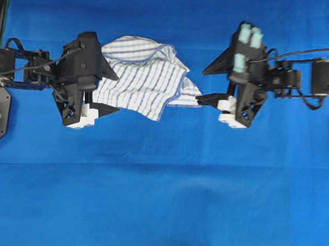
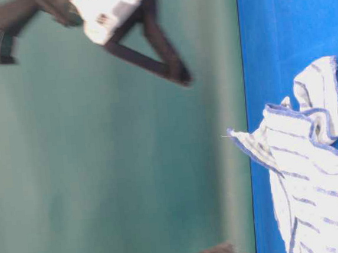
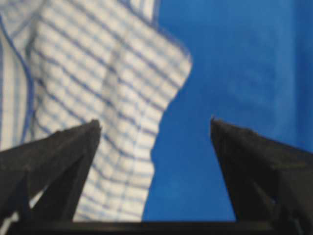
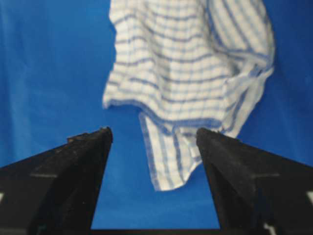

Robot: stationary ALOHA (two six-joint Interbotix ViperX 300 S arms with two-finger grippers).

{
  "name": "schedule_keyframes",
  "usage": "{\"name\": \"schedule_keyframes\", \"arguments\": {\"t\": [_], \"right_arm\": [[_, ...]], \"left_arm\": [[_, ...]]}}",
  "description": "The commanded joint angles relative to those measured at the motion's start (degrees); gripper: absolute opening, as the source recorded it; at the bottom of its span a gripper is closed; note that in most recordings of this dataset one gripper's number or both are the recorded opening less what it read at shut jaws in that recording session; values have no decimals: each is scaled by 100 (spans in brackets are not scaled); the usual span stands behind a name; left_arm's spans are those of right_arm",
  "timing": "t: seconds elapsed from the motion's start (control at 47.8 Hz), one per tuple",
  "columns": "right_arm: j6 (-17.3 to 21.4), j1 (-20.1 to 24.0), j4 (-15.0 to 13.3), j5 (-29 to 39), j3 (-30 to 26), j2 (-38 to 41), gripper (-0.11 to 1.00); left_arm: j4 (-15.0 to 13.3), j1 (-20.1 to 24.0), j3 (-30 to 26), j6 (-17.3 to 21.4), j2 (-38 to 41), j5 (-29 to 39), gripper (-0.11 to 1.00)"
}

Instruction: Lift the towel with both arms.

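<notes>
The towel [image 1: 147,78] is seen lying crumpled on the blue sheet [image 1: 160,200], in the far half of the overhead view, between the two arms. One hemmed corner is pulled out toward the right. The left gripper [image 1: 112,91] is placed at the towel's left edge, partly over the cloth; its jaws are spread wide and nothing is held between them. In the left wrist view one fingertip [image 3: 93,128] is seen above the striped cloth, the other above bare blue sheet. The right gripper [image 1: 204,85] is placed just beside the towel's right corner, jaws likewise wide apart, nothing gripped. In the right wrist view the corner of the towel is framed between the two black fingers [image 4: 102,139]. Neither gripper is in contact with the cloth.
</notes>
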Motion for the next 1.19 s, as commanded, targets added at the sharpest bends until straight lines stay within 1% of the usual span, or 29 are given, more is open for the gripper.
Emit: {"name": "schedule_keyframes", "arguments": {"t": [0.0, 0.23, 0.481, 0.607, 0.837, 0.941, 0.983, 1.025, 1.109, 1.151, 1.172], "right_arm": [[9, -35, -9, -281, -35, 290, 68], [9, -149, -9, -809, -114, 1266, 68], [9, -343, 0, -1283, -132, 1890, 68], [9, -360, 0, -1371, -149, 1995, 68], [-9, -387, 0, -1362, -149, 2013, 68], [-53, -387, -9, -1345, -149, 2030, 67], [-62, -387, -9, -1336, -149, 2057, 67], [-79, -387, -26, -1336, -149, 2083, 66], [-97, -396, -35, -1327, -167, 2180, 60], [-105, -396, -35, -1310, -185, 2232, 53], [-132, -396, -35, -1301, -193, 2241, 48]], "left_arm": [[-9, -18, 105, -9, 158, -229, 89], [-9, -9, 457, -9, 756, -914, 89], [-9, 26, 545, 9, 1477, -1371, 89], [-9, 44, 519, 18, 1714, -1494, 89], [-9, 79, 501, 18, 1740, -1521, 89], [-9, 149, 501, 18, 1740, -1503, 86], [-9, 193, 501, 18, 1740, -1494, 83], [-9, 246, 501, 18, 1758, -1503, 75], [-9, 343, 483, 18, 1793, -1494, 53], [-9, 404, 483, 18, 1811, -1503, 40], [-9, 431, 483, 18, 1819, -1503, 34]]}}
